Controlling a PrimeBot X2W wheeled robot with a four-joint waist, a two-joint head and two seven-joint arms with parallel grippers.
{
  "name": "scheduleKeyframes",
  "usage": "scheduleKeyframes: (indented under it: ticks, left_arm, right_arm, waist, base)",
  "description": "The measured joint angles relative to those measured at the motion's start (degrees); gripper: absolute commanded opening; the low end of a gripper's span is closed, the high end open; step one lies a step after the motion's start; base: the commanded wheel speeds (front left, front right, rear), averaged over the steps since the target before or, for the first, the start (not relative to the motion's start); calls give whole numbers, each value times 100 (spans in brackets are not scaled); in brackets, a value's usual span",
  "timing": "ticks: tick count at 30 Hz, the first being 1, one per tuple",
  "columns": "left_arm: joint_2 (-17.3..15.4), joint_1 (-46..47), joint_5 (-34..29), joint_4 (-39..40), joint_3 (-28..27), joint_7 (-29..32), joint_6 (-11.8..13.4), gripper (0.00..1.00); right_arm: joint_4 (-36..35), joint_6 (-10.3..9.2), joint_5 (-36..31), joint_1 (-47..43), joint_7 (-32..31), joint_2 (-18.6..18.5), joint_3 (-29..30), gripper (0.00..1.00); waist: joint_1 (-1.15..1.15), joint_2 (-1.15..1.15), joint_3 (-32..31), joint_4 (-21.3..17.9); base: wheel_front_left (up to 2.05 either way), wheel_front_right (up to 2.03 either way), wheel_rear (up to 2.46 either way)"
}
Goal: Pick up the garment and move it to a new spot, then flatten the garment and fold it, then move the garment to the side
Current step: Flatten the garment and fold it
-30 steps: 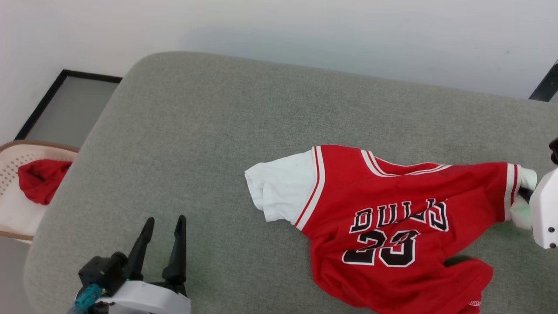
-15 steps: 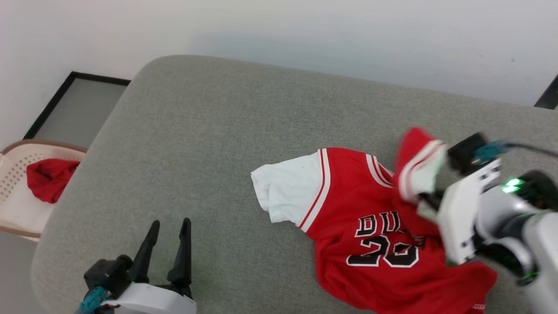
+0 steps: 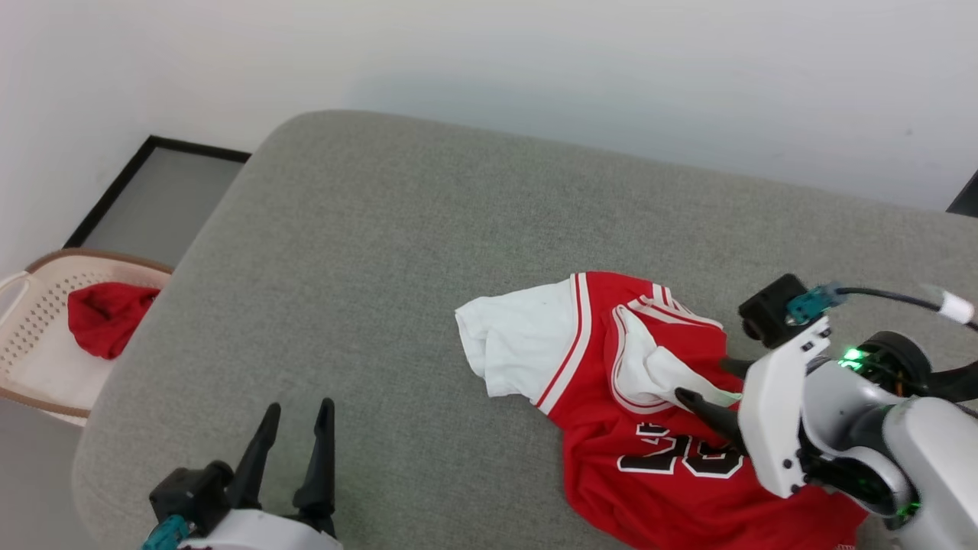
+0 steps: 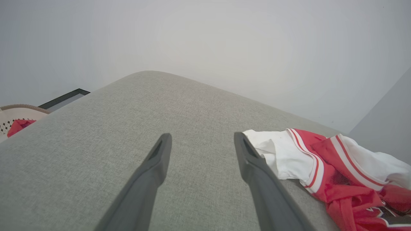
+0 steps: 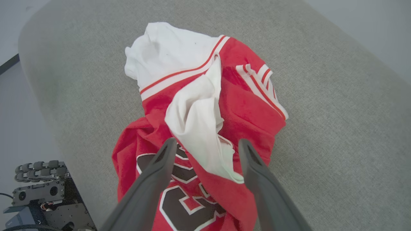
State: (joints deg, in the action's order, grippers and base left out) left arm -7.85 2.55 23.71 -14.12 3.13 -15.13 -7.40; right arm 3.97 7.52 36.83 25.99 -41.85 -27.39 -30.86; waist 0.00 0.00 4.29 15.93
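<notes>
Head view: a perforated cream basket (image 3: 34,336) is cradling a red cloth (image 3: 107,321); the garment (image 3: 611,451) is lying crumpled on the grey woven pad (image 3: 382,267). Left wrist view: the left tool (image 4: 202,138) is gaping wide (empty). Right wrist view: the right tool (image 5: 208,142) is standing wide over the garment.

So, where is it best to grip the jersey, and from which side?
Probably the white sleeve folded over the chest of the jersey: it stands up as a loose ridge. Come from the robot's right with the right gripper, whose open fingers flank it.
</notes>
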Motion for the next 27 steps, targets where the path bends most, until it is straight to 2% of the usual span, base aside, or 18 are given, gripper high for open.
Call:
scheduleKeyframes:
  ticks: [7, 14, 27]
  left_arm:
    - [-66, -164, 0, 7, -3, 0, 0, 100]
    - [-87, -164, -5, -52, 155, 0, 0, 100]
    - [90, -7, -360, -26, 169, 0, 0, 100]
  right_arm:
    - [-509, 0, 188, -330, -212, -274, 403, 100]
    - [-687, 1, 167, -502, -515, -162, 630, 100]
    - [-104, 0, -174, -342, -798, -104, 745, 100]
  waist:
    - [0, 0, -210, 3]
    - [0, 0, -300, 149]
    - [0, 0, -279, 846]
  base:
    - [0, 0, 0]
    - [0, 0, 0]
    - [0, 0, 0]
